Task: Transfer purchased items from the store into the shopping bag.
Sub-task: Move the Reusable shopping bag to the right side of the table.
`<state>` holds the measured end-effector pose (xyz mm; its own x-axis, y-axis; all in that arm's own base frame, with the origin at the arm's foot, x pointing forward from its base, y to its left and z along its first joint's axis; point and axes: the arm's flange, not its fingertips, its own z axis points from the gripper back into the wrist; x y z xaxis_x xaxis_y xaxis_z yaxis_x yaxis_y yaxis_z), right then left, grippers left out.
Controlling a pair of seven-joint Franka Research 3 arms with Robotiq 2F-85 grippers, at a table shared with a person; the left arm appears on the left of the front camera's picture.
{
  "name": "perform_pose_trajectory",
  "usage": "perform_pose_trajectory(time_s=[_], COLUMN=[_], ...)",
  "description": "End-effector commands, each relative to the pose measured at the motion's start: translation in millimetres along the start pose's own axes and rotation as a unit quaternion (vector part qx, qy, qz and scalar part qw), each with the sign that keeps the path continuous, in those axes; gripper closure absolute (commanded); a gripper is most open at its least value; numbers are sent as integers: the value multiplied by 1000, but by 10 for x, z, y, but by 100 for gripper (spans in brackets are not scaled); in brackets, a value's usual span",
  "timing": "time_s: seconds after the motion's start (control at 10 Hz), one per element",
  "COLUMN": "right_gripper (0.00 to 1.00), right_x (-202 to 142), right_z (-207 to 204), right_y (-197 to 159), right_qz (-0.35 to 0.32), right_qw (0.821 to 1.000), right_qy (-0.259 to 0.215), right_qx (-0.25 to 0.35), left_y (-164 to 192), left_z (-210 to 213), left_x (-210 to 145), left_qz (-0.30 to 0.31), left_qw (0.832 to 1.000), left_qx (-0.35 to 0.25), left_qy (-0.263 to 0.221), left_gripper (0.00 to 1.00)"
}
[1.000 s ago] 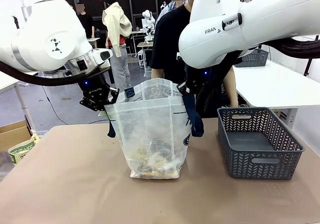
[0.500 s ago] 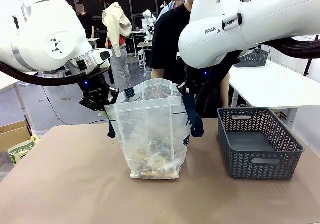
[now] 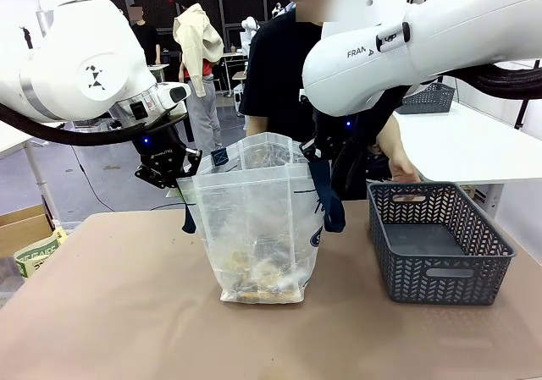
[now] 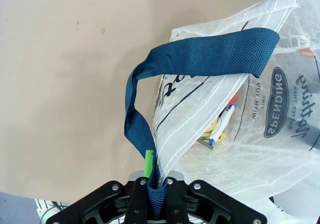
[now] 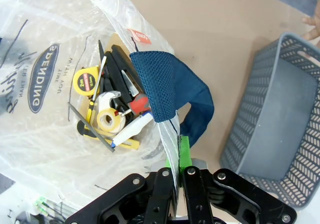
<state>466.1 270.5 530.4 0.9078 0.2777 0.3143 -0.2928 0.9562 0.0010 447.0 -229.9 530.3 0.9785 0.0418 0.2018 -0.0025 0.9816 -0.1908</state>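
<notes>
The shopping bag (image 3: 258, 219) stands upright mid-table, held open at its rim by both grippers. My left gripper (image 3: 183, 175) is shut on the bag's left edge and its navy strap (image 4: 210, 52), which runs down between the jaws of the left gripper (image 4: 156, 184). At the opposite edge my right gripper (image 3: 318, 155) is shut on the rim, its green pad against the plastic at the right gripper (image 5: 179, 170), with the other strap (image 5: 165, 89) looping beside it. Inside the bag lie a yellow tape measure (image 5: 85, 80), a tape roll (image 5: 107, 119) and pens. The store (image 3: 440, 274), a grey basket, stands to the bag's right with nothing visible in it.
A person in a dark shirt stands at the far side, one hand (image 3: 405, 175) near the basket's far rim. A cardboard box (image 3: 25, 236) sits off the table's left edge. Bare tabletop (image 3: 110, 312) lies in front of the bag and basket.
Both grippers and the bag have stayed put. The person has shifted left, and a hand has come down to the basket's far rim.
</notes>
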Motion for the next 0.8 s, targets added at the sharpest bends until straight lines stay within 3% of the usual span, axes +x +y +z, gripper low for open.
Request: perform_pose_trajectory(time_s=[0.0,0.5,0.7], right_gripper=[100,100,100], right_x=[3,0,68], right_z=[5,0,13], right_y=[-13,0,134], right_qz=[-2,0,-37], right_qw=[1000,1000,999], right_qy=[-1,0,-27], right_qx=[0,0,21], left_y=[19,0,-142], left_z=[7,0,61], left_x=[8,0,-9], left_qz=[2,0,16], left_qw=[1000,1000,1000], left_qx=[0,0,-11], left_qy=[0,0,-10], left_gripper=[100,100,100])
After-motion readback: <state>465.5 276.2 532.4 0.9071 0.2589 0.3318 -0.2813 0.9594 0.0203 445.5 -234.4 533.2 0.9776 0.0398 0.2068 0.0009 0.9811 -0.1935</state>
